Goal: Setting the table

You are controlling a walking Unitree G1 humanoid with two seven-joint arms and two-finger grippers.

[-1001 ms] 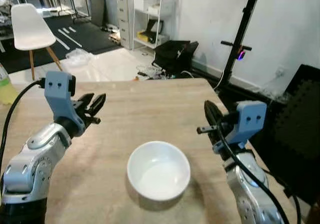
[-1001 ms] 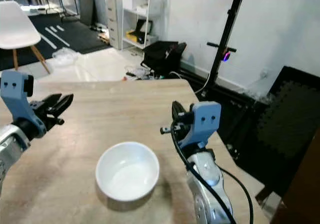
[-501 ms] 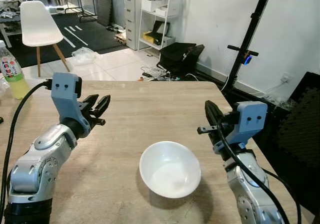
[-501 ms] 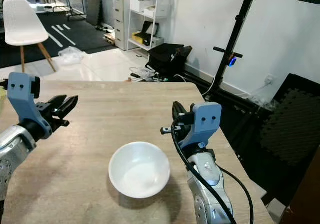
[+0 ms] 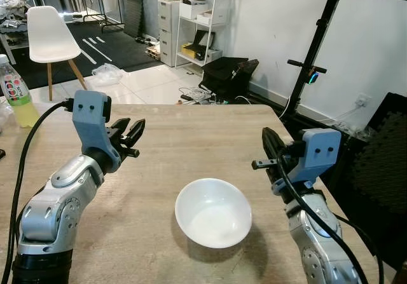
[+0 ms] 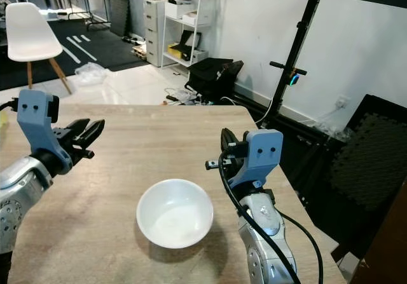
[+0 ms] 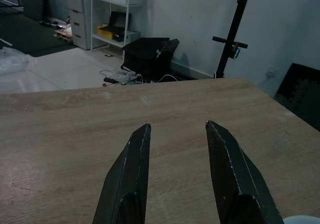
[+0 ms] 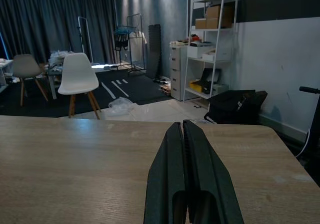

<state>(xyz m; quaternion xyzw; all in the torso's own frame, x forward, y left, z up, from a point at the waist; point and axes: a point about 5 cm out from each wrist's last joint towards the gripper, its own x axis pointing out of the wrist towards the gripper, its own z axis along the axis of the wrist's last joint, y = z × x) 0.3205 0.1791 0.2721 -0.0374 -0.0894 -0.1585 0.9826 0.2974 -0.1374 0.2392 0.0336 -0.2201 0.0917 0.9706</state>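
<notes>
- a white bowl [image 5: 213,211] sits upright and empty in the lower middle of the left eye view, on the wooden table [image 5: 191,138], nearer the robot's edge than the far one.
- nothing touches the bowl; both grippers are held above the table on either side of it.
- the left gripper [image 5: 132,136] hovers at middle left of the frame, well apart from the bowl, its two black fingers [image 7: 127,179] spread apart with nothing between them.
- the right gripper [image 5: 269,145] hangs at middle right, near the bowl's right side, its fingers [image 8: 172,184] pressed together and gripping nothing.
- judgement: the bowl looks placed, so the step in hand is likely fetching or positioning the next piece.
- to do it well, keep both arms raised while turning so no finger clips the rim; a light bowl on smooth wood would likely slide easily.
- if the bowl needs moving, pinch one wall of the rim with the already parted left fingers.
- a drink bottle [image 5: 14,92] stands at the table's left edge, upper left of the frame; a white chair [image 5: 48,35] stands on the floor beyond.
</notes>
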